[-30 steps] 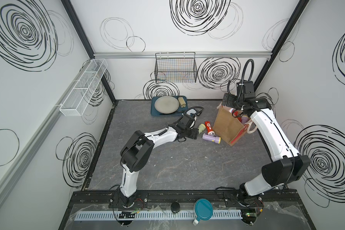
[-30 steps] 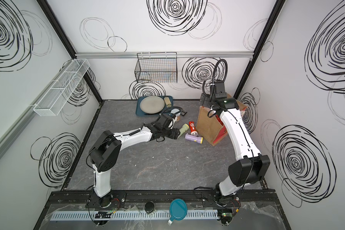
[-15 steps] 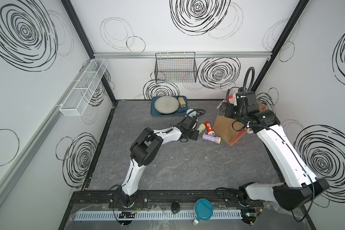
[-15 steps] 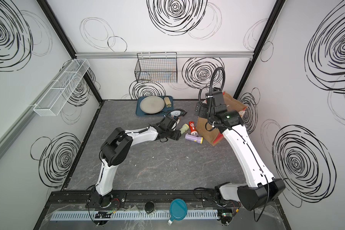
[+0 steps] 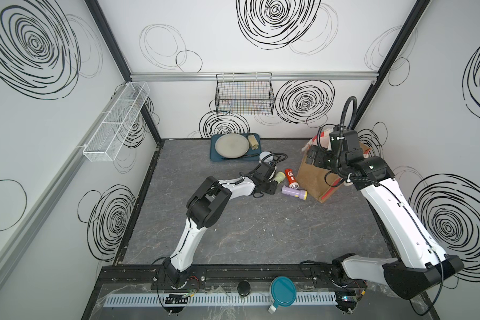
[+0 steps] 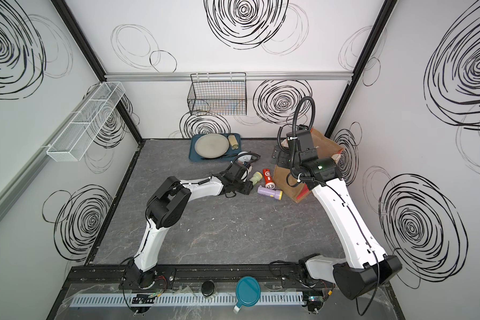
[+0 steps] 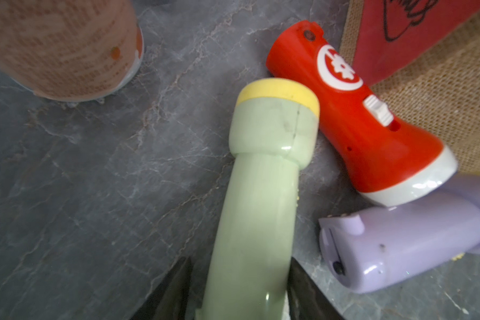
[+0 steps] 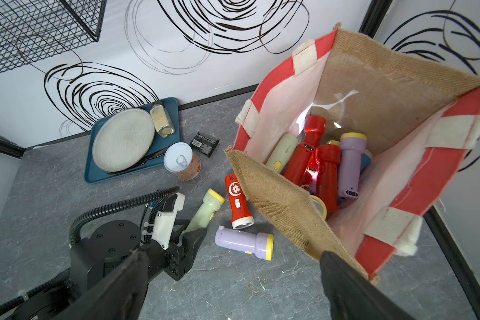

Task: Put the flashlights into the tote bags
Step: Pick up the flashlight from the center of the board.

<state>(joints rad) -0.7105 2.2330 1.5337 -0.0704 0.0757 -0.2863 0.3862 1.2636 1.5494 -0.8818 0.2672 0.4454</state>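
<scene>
Three torches lie loose on the grey marbled counter. Nearest is a lilac plastic flashlight with a yellow head, then a red flashlight with a white rim against the bag, and a pale green flashlight with a yellow head. The left tool straddles the green one's handle; whether it is clenched I cannot tell. Just beyond stands a round tin with a white lid. The right tool hangs released over the rim of the boxy brown jute tote bag with red-and-white sides. Inside show three red torches, one green and one lilac. Farthest lies one teal tray.
</scene>
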